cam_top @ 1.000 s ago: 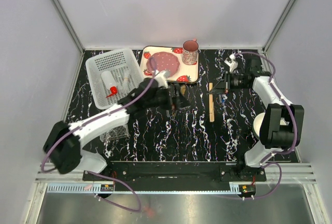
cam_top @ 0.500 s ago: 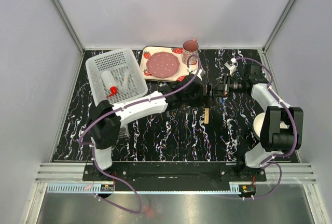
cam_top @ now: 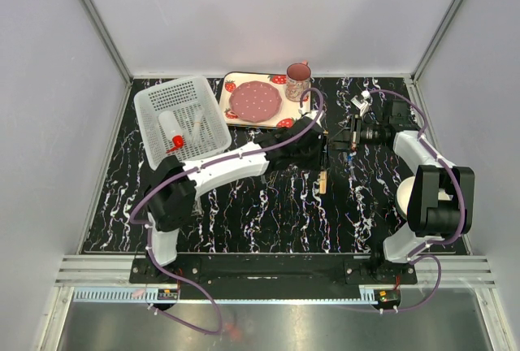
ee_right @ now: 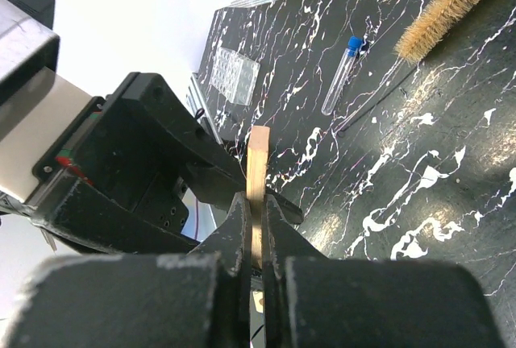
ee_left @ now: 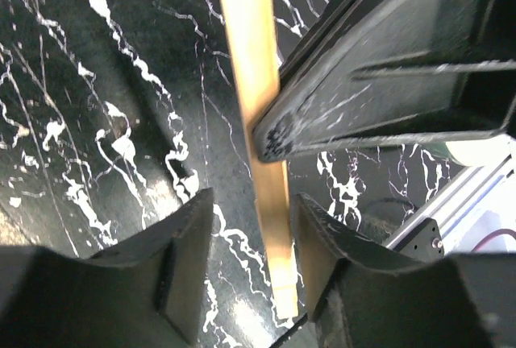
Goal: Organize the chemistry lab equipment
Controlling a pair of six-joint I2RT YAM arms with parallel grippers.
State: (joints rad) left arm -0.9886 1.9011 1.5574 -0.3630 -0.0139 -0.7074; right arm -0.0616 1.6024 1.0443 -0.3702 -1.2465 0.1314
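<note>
Your flat tan stick is just right of the table's centre, its long axis running far edge to near edge, your right tool pinched tight on it toward its far end, your left tool spread astride it, gripping nothing.

a black tabletop veined with white fills the middle. pale grey walls close it in at 9, 12 and 3 o'clock, with slanted aluminium posts in the corners at 11 and 1. at 6 o'clock an aluminium rail edges the tabletop, with a brushed steel surface beyond it. the light is soft and even.
</note>
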